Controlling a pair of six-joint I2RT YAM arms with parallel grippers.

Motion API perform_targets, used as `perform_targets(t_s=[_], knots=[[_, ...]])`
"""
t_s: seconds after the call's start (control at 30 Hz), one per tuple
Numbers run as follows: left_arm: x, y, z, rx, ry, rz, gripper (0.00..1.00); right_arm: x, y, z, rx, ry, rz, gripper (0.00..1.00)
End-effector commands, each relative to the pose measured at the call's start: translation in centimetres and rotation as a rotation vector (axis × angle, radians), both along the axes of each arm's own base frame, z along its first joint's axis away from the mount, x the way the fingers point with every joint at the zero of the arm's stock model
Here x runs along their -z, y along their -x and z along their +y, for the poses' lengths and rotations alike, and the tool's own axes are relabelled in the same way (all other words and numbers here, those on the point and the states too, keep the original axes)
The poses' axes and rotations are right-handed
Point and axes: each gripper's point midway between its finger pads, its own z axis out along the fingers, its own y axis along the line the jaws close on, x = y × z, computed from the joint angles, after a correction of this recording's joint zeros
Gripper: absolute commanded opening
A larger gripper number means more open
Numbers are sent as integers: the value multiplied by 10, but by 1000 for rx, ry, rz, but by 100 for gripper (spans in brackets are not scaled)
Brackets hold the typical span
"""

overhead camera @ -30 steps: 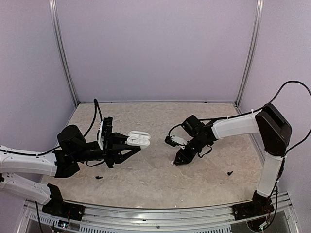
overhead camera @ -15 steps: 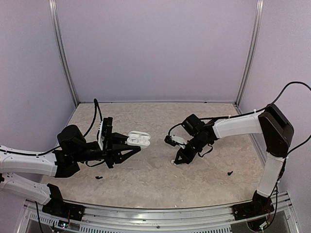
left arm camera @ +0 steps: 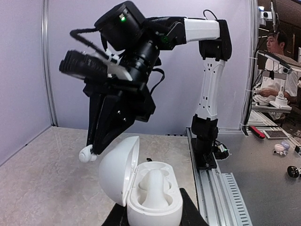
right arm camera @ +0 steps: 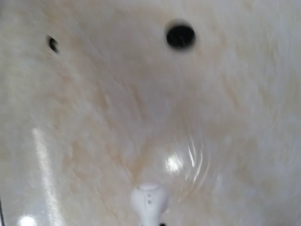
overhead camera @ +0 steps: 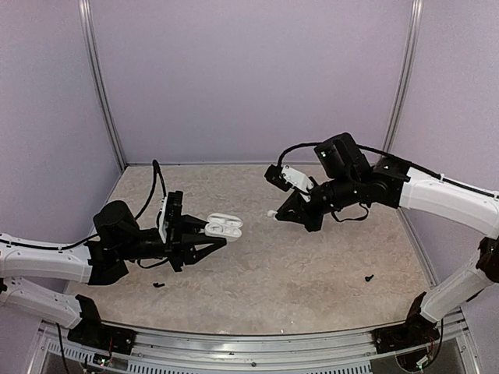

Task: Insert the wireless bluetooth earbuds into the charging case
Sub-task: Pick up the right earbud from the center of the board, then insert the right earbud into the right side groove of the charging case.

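My left gripper (overhead camera: 214, 233) is shut on the charging case (overhead camera: 224, 226), a white oval case held above the table with its lid open. In the left wrist view the case (left arm camera: 154, 200) sits between my fingers (left arm camera: 189, 214), the lid (left arm camera: 117, 168) swung left, the inside facing up. My right gripper (overhead camera: 279, 216) is shut on one white earbud (overhead camera: 271, 213), raised above the table to the right of the case. That earbud (left arm camera: 86, 153) hangs just left of the lid, apart from it. It also shows in the right wrist view (right arm camera: 149, 201). The second earbud is not in view.
Small black screw-like bits lie on the beige table, at the near left (overhead camera: 158, 284) and near right (overhead camera: 369, 276). In the blurred right wrist view a black round disc (right arm camera: 180, 36) and a black bit (right arm camera: 52, 43) lie on the table below. Purple walls enclose the table.
My right gripper has closed on the earbud on the table, lifted it and carried it up and left toward the case. The left gripper and case have stayed almost still.
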Motion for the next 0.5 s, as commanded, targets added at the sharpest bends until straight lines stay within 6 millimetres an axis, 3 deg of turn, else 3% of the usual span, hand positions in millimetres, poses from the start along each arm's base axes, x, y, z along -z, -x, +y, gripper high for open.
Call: perform_targets(t_s=[0.0, 0.1, 0.47], knots=[[0, 6, -3, 34, -24, -29, 11, -30, 37, 10, -84, 44, -140, 0], [2, 7, -3, 27, -36, -38, 11, -46, 62, 19, -138, 41, -177, 0], [7, 5, -10, 45, -62, -42, 11, -94, 114, 30, -252, -43, -277, 0]])
